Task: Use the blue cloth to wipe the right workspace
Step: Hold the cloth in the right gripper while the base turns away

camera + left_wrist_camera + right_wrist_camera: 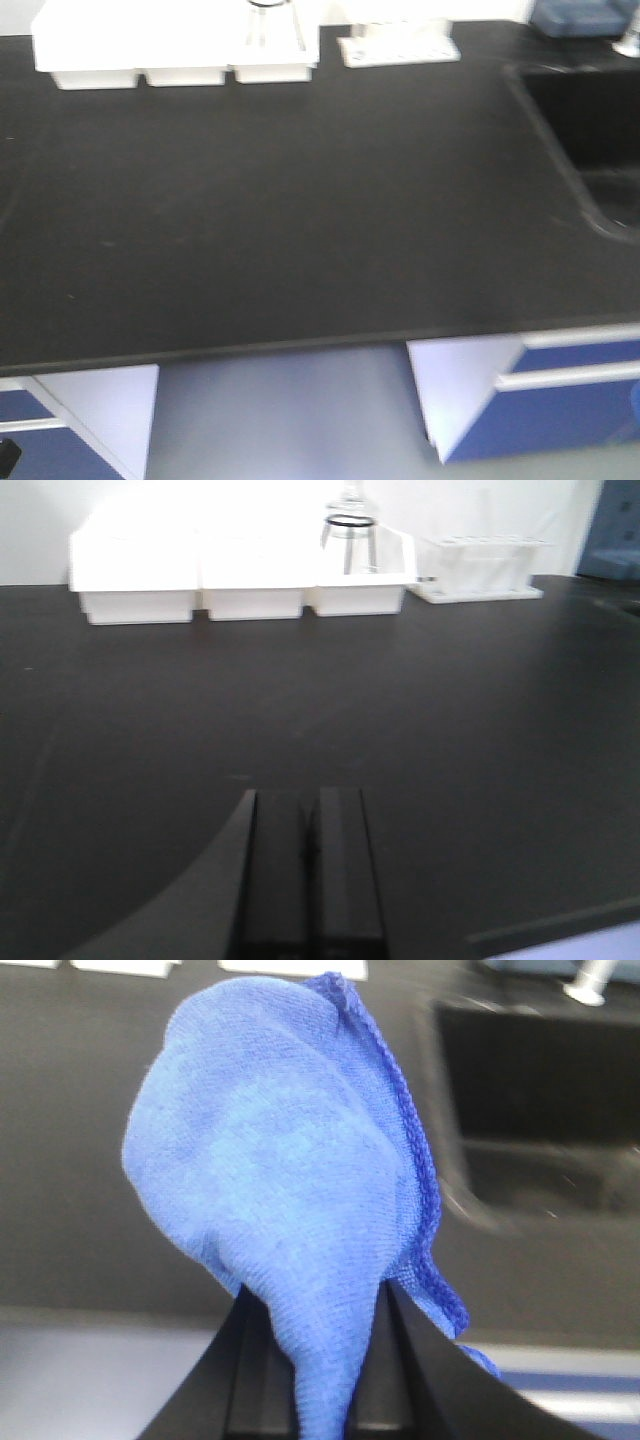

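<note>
Right fingers point(405, 1380) pinched the bunched cloth point(290, 1160); it needed pressing flat on the tabletop point(280, 220) by the 2 o'clock sink point(600, 110). Left fingers point(278, 880) were pressed together.

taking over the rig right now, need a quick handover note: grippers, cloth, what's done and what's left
Left gripper: jaws shut, empty, low over the black countertop.
Right gripper: jaws shut on the blue cloth, which bunches up in front of the jaws. It is near the countertop's front edge, with the sink ahead to the right.
Done: the cloth is in the grip.
Left: lower the cloth onto the right part of the countertop beside the sink and wipe. No view shows the cloth touching the surface yet.
</note>
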Robot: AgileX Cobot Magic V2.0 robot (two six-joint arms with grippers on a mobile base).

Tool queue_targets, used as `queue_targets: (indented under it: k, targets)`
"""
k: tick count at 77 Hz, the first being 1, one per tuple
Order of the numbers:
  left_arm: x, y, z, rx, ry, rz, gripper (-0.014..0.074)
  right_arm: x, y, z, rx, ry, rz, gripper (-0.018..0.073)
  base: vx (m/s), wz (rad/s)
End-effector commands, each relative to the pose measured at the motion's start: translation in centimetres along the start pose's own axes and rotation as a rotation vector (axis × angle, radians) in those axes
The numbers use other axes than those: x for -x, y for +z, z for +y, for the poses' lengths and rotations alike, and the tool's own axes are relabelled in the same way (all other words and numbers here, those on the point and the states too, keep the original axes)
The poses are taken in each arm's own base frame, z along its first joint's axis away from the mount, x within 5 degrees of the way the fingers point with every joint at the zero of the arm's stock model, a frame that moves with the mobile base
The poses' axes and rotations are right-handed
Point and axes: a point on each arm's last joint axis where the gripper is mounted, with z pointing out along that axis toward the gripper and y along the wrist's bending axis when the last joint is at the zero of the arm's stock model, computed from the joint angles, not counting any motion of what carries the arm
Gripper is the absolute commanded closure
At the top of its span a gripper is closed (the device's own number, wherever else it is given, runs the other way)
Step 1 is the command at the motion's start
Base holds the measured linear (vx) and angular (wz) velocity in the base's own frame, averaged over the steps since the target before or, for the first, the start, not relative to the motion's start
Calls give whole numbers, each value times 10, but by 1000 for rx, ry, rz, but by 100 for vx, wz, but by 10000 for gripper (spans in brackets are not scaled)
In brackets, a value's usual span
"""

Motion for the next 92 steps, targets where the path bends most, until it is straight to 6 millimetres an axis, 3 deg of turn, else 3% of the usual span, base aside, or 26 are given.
queue_targets:
  k: [1,92]
  targets:
    - [15,-3,-1,-8,-2,-106,603,13,-4,-2,-17,-11,-95,564,-27,-46]
    - [15,-3,-1,-8,-2,-106,603,13,-4,-2,-17,-11,-95,564,-24,-59]
